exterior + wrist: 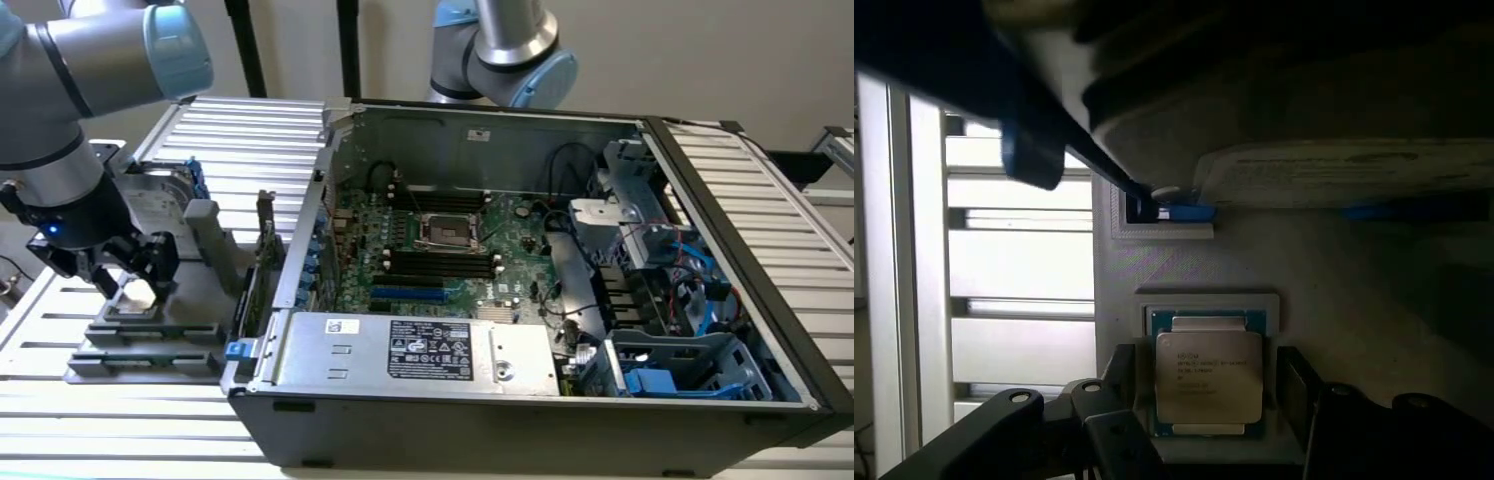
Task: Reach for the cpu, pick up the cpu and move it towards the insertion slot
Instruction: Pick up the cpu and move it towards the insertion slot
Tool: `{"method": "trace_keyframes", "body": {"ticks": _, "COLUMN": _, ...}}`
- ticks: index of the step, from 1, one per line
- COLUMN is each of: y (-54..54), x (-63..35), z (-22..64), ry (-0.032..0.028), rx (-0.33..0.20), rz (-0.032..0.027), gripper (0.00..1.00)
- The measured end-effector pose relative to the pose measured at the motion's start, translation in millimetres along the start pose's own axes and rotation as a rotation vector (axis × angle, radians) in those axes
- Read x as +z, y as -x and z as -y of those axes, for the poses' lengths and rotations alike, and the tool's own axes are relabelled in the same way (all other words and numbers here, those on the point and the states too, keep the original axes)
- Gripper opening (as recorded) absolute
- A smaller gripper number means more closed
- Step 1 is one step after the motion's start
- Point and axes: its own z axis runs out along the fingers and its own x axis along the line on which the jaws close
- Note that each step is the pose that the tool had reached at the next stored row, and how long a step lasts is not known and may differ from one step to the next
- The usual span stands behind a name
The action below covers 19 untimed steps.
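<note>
The gripper (pixel 131 287) stands low over the gray holder (pixel 147 352), at the exterior view's left, outside the pc case (pixel 534 425). The cpu (pixel 135 294) lies flat in a square recess of this holder, metal face up. The pocket keeps it straight and at a known place, so the fingers can come down at two opposite edges.

In the wrist view the cpu (pixel 1209 375) sits between the two dark fingers (pixel 1122 368), one on each side. The hand is spread, w/ a thin strip of recess visible betw. each finger and the chip edge, so I judge it is straddling, not pinching. The approach is from straight above, which suits a flat part that offers only thin sides for a grip.

The hdd (pixel 1344 170) stands in the same holder just beyond the cpu, apart from the fingers.

The slot (pixel 447 230) — silver frame, dark centre — is on the board (pixel 527 255) inside the case, well apart from the gripper. The cpu is not lifted — the step in hand looks like the reach, approx. at its end.
</note>
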Motion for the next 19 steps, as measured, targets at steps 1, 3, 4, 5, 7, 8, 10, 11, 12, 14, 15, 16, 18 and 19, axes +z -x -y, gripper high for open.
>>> {"method": "trace_keyframes", "body": {"ticks": 1, "y": 0.0, "x": 0.1, "z": -0.2, "ry": -0.0018, "rx": 0.000, "rz": -0.0001, "gripper": 0.67}}
{"method": "trace_keyframes", "body": {"ticks": 3, "y": 0.0, "x": 0.2, "z": -0.4, "ry": -0.0070, "rx": 0.000, "rz": -0.0007, "gripper": 0.67}}
{"method": "trace_keyframes", "body": {"ticks": 4, "y": 0.0, "x": 0.2, "z": -0.5, "ry": -0.0095, "rx": 0.000, "rz": -0.0009, "gripper": 0.67}}
{"method": "trace_keyframes", "body": {"ticks": 5, "y": 0.0, "x": 0.2, "z": -0.5, "ry": -0.0115, "rx": 0.000, "rz": -0.0010, "gripper": 0.67}}
{"method": "trace_keyframes", "body": {"ticks": 7, "y": 0.0, "x": 0.3, "z": -0.8, "ry": -0.0139, "rx": 0.000, "rz": -0.0010, "gripper": 0.67}}
{"method": "trace_keyframes", "body": {"ticks": 8, "y": 0.0, "x": 0.4, "z": -1.0, "ry": -0.0147, "rx": 0.000, "rz": -0.0010, "gripper": 0.67}}
{"method": "trace_keyframes", "body": {"ticks": 10, "y": 0.0, "x": 0.6, "z": -1.6, "ry": -0.0164, "rx": 0.000, "rz": -0.0011, "gripper": 0.67}}
{"method": "trace_keyframes", "body": {"ticks": 11, "y": 0.0, "x": 0.7, "z": -1.8, "ry": -0.0175, "rx": 0.000, "rz": -0.0011, "gripper": 0.67}}
{"method": "trace_keyframes", "body": {"ticks": 12, "y": 0.1, "x": 0.8, "z": -1.9, "ry": -0.0184, "rx": -0.001, "rz": -0.0010, "gripper": 0.67}}
{"method": "trace_keyframes", "body": {"ticks": 14, "y": 0.0, "x": 0.9, "z": -2.1, "ry": -0.0200, "rx": -0.001, "rz": -0.0012, "gripper": 0.67}}
{"method": "trace_keyframes", "body": {"ticks": 15, "y": 0.0, "x": 0.9, "z": -2.2, "ry": -0.0209, "rx": -0.001, "rz": -0.0012, "gripper": 0.67}}
{"method": "trace_keyframes", "body": {"ticks": 16, "y": 0.0, "x": 0.9, "z": -2.3, "ry": -0.0218, "rx": -0.001, "rz": -0.0011, "gripper": 0.67}}
{"method": "trace_keyframes", "body": {"ticks": 18, "y": 0.0, "x": 0.9, "z": -2.5, "ry": -0.0233, "rx": -0.001, "rz": -0.0012, "gripper": 0.65}}
{"method": "trace_keyframes", "body": {"ticks": 19, "y": 0.0, "x": 1.0, "z": -2.7, "ry": -0.0238, "rx": -0.001, "rz": -0.0011, "gripper": 0.65}}
